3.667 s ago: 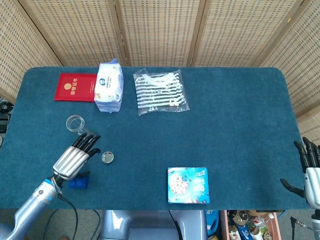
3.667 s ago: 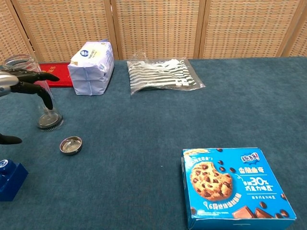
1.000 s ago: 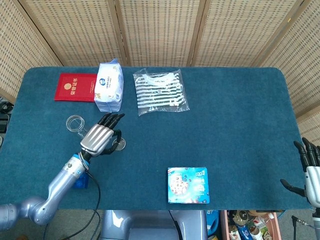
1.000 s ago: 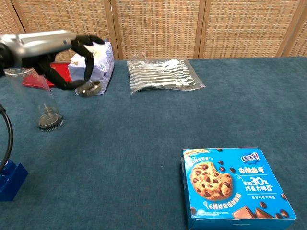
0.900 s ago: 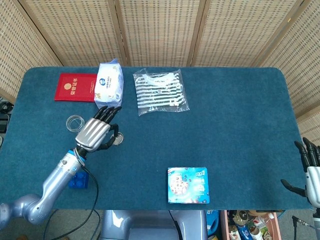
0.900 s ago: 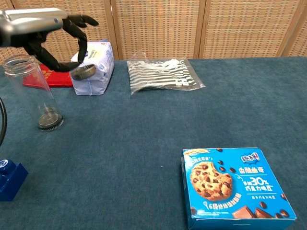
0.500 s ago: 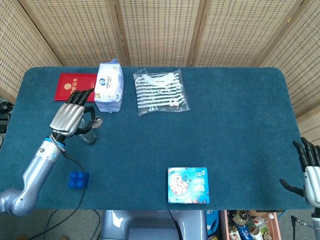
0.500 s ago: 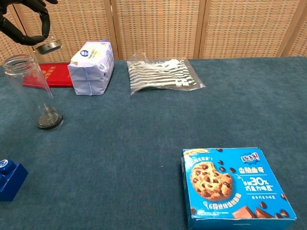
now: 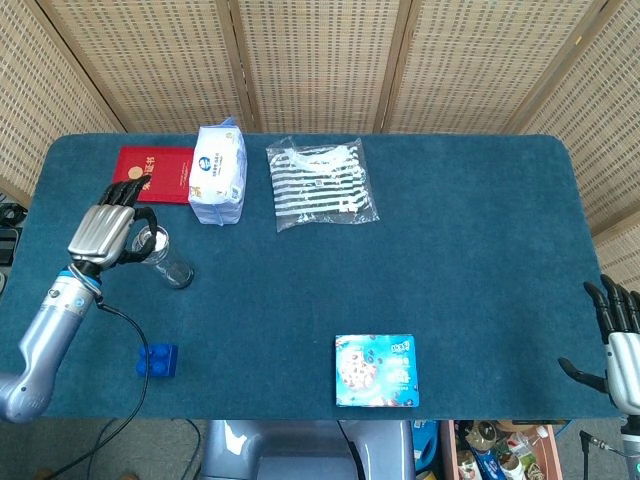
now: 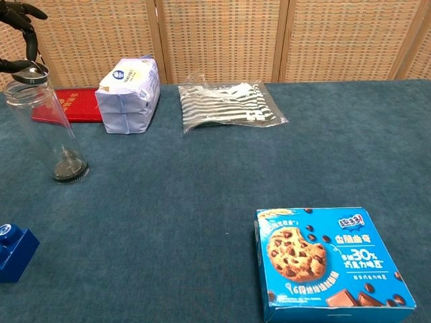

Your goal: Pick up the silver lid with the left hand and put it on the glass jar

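Fingers (image 10: 27,42) of the left hand (image 9: 100,233) curl around a silver lid (image 10: 31,74), holding it at the mouth of a glass jar (image 10: 50,128) that stands upright on the blue table (image 9: 470,260). From the chest camera the lid sits at the jar's rim, slightly toward 1 o'clock of the opening; whether it rests on the glass or hangs just above it cannot be told, as the hand runs off the frame's top left corner. From the head camera the jar's mouth shows between the thumb and finger, and the jar's lower part shows at 4 o'clock of the hand.

A red booklet (image 9: 152,174) lies flat at 12 o'clock of the jar, touching a white tissue pack (image 9: 219,174) to its right. A striped garment in a clear bag (image 9: 321,184) lies just beside the tissue pack at its 3 o'clock. A blue toy brick (image 9: 157,360) sits near the table's front edge, at 6 o'clock of the jar. A blue cookie box (image 9: 376,370) lies flat near the front edge, well apart from the jar, at about its 4 o'clock.

At the table's far right, off its edge, the right hand (image 9: 620,345) points its fingers up and apart, holding nothing.
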Tool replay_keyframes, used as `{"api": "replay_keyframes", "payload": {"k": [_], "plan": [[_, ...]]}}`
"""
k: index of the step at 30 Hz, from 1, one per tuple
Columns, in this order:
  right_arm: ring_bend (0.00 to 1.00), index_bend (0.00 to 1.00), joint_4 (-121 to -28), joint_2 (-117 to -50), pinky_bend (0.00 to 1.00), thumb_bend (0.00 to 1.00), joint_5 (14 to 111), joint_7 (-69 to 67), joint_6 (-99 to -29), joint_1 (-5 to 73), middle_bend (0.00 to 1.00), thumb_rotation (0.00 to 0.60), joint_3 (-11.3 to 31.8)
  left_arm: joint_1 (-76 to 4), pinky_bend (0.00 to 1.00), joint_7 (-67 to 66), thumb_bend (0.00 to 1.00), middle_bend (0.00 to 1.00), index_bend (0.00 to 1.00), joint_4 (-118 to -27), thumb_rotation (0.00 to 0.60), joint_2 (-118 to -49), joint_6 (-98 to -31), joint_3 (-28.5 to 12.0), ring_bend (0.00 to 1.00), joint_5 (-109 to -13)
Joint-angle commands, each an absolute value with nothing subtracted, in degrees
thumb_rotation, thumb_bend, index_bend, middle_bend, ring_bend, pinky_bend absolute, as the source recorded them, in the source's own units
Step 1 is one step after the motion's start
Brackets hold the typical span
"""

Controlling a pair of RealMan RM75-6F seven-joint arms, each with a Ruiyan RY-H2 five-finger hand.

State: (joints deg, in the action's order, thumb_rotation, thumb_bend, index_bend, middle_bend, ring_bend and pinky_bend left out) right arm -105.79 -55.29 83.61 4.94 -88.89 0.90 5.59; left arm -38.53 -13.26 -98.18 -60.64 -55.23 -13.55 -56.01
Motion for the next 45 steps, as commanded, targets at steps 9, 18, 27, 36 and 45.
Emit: {"api": "replay_keyframes", "payload": {"k": [9,18,27,36,45], "plan": [[0.00,0.00,-106.00,-55.21,0.00,0.00,83.90,4.81,-89.27,0.70,0.00,0.600,5.56,-37.92,0.00,-11.86,0.45,0.00,0.60,-96.89,0.600,-61.04,-55.69,-12.56,0.00,-57.27],[0.00,0.00,-106.05,-55.08,0.00,0.00,83.75,4.53,-89.23,0.70,0.00,0.600,5.64,-37.73,0.00,-11.68,0.46,0.00,0.60,-96.81,0.600,-60.93,-55.88,-12.19,0.00,-57.41],[0.00,0.00,-106.12,-55.02,0.00,0.00,83.78,4.55,-89.14,0.69,0.00,0.600,5.57,-37.17,0.00,-11.27,0.46,0.00,0.60,-97.18,0.600,-60.10,-56.22,-11.66,0.00,-58.35],[0.00,0.00,-106.19,-55.07,0.00,0.00,83.64,4.77,-89.03,0.70,0.00,0.600,5.54,-37.90,0.00,-13.27,0.46,0.00,0.57,-96.65,0.600,-60.79,-55.81,-11.27,0.00,-57.50],[0.00,0.00,-106.15,-55.04,0.00,0.00,83.63,4.60,-88.99,0.73,0.00,0.600,5.57,-37.49,0.00,-12.67,0.46,0.00,0.00,-96.97,0.600,-60.65,-56.93,-11.32,0.00,-58.65]]}}
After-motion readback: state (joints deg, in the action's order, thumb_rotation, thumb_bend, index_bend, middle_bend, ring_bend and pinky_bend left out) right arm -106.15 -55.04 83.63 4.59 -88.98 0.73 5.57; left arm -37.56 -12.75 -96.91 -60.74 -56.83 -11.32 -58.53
